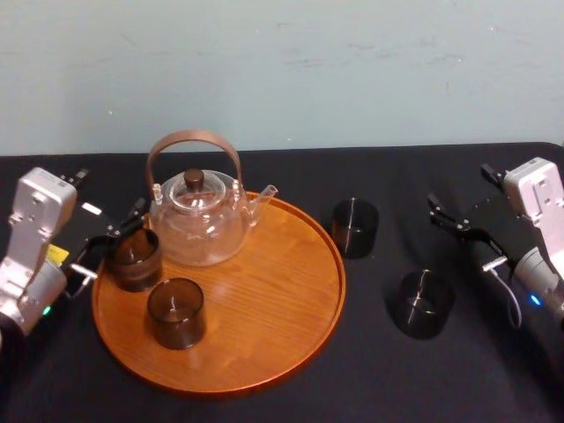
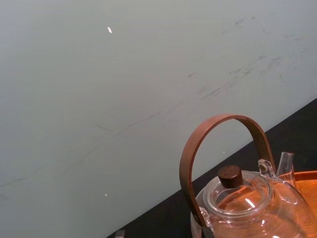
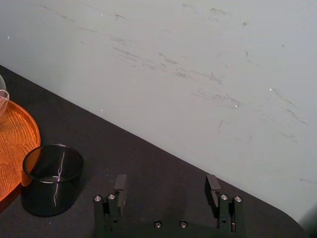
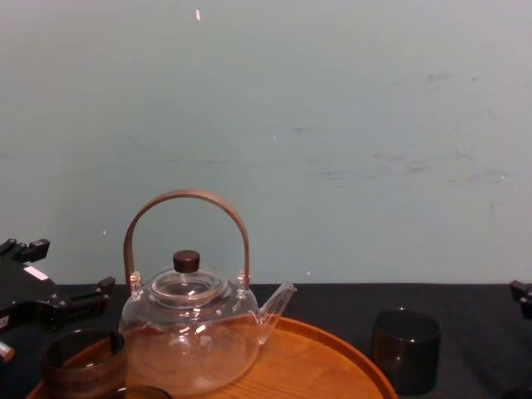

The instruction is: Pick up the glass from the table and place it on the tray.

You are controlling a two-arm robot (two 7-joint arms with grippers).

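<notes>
Closest to the robot on the tray (image 1: 273, 291) stands the front glass (image 1: 176, 312), a smoky tumbler, upright with nothing inside it. A second tumbler, the rim glass (image 1: 134, 258), stands upright on the tray's left edge, also empty and just beside the clear teapot (image 1: 198, 220). The teapot sits toward the back of the tray with its lid on and its brown handle arched above; no liquid can be made out in it. Off the tray, on the black table (image 1: 370, 370), two more tumblers stand upright and empty. The far glass (image 1: 355, 227) is just beside the tray's right rim, and the near glass (image 1: 423, 303) is farther right and closer to the robot. The left end effector (image 1: 110, 242) is held level at the left, raised over the tray's rim, its fingers spread, with the rim glass below their tips. Whether they touch it cannot be told. The right end effector (image 1: 448, 214) hangs over the table at the right, angled toward the far glass but apart from it, with fingers (image 3: 120, 184) spread wide and holding nothing.
</notes>
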